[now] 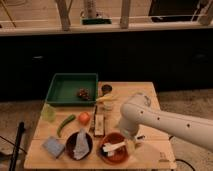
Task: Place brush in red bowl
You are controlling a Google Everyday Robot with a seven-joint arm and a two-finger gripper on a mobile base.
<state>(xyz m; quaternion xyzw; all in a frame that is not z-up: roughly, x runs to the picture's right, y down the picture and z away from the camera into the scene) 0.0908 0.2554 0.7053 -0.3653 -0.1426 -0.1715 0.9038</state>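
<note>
The red bowl (pixel 107 155) sits at the front edge of the wooden table (pixel 150 155), right of middle. A pale, elongated part of my gripper shows over it, slanting up to the right. My gripper (pixel 130 143) hangs at the end of the white arm (pixel 165 122) that reaches in from the right. It is at the bowl's right rim. I cannot tell whether it touches anything there.
A maroon bowl (pixel 75 148) holding a crumpled pale cloth stands left of the red bowl. A blue sponge (pixel 52 146), a green vegetable (pixel 65 125), an orange fruit (pixel 84 118) and a wooden block (pixel 99 125) lie nearby. A green tray (pixel 65 87) is at the back left.
</note>
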